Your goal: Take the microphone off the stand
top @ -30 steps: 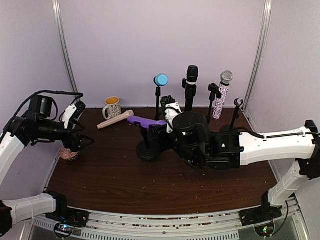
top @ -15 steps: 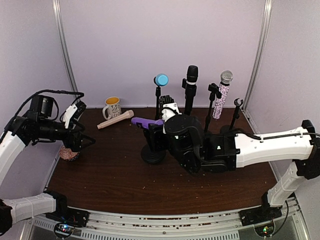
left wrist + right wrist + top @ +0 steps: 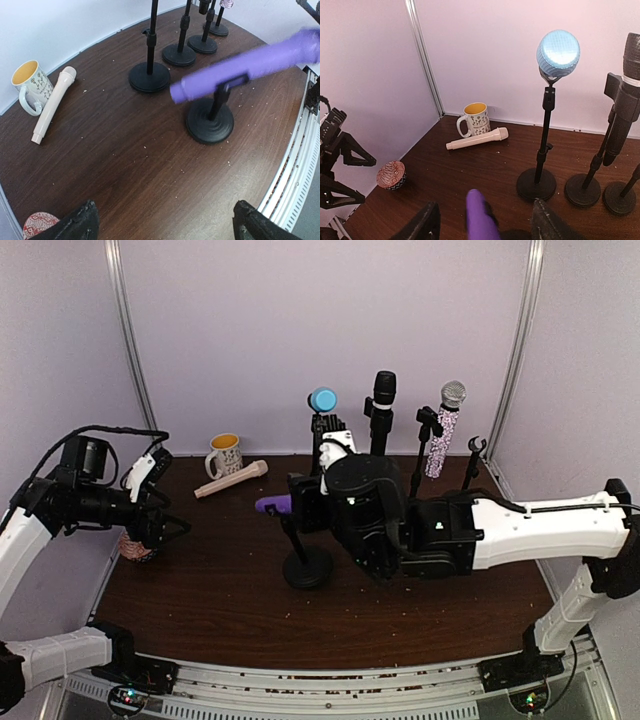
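The right claw [image 3: 486, 207] has its jaws well apart on either side of the purple microphone [image 3: 479, 220]. The handle juts forward between them and rests in the clip of the stand [image 3: 210, 120]; I cannot tell whether the pads press it. Beneath and ahead of the claw lies a dark wooden table [image 3: 450, 175] flecked with crumbs, enclosed by pale lilac walls [image 3: 485, 60].

Microphone [image 3: 272, 504] on stand [image 3: 308, 567], mug [image 3: 224, 453] behind-left

Even soft light; faint shadows; purple microphone [image 3: 250, 65] motion-blurred in left wrist view; edges bowed.
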Tool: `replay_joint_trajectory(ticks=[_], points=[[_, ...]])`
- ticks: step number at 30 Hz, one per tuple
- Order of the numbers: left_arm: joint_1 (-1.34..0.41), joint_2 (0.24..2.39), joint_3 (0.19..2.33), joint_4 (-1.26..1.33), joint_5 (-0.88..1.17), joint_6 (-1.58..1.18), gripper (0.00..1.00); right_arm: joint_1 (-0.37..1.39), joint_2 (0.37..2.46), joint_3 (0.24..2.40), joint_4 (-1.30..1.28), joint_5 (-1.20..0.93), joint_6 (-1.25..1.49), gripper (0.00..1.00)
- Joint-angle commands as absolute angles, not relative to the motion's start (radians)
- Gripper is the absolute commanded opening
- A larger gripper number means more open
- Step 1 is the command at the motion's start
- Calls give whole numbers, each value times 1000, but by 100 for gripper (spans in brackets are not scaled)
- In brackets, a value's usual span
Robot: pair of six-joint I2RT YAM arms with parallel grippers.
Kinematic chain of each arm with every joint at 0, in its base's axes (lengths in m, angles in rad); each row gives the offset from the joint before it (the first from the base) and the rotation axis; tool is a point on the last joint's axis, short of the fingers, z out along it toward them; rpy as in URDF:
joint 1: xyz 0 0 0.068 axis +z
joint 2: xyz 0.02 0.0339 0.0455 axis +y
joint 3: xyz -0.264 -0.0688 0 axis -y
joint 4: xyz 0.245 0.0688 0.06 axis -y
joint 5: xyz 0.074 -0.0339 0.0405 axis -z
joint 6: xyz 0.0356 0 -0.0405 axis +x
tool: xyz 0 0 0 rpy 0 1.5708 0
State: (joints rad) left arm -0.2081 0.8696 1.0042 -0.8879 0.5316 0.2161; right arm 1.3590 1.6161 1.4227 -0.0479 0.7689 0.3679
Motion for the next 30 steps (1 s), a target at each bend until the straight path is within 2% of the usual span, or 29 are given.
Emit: replay_joint_trajectory(ticks=[1,5,11,14,18,23,30], points=[[-199,870,1007,-852,537,235,96,1366,1566,1452,1,779,352,68],[-199,879,1000,-850,553,235,95,1364,1525,1434,-21,757,347,76],[-199,887,961,-828,600,253,93,1355,1473,1387,-26,698,355,82],[-198,914,966,-827,635,258,90,1346,1464,1398,-131,625,369,87],[-199,945,970,-825,644,280,89,1345,1393,1315,-191,578,405,90],[-200,956,967,-790,663,280,89,1344,1249,1204,-199,523,389,100],[-315,937,891,-646,576,207,85,1347,1159,1092,-201,419,320,100]])
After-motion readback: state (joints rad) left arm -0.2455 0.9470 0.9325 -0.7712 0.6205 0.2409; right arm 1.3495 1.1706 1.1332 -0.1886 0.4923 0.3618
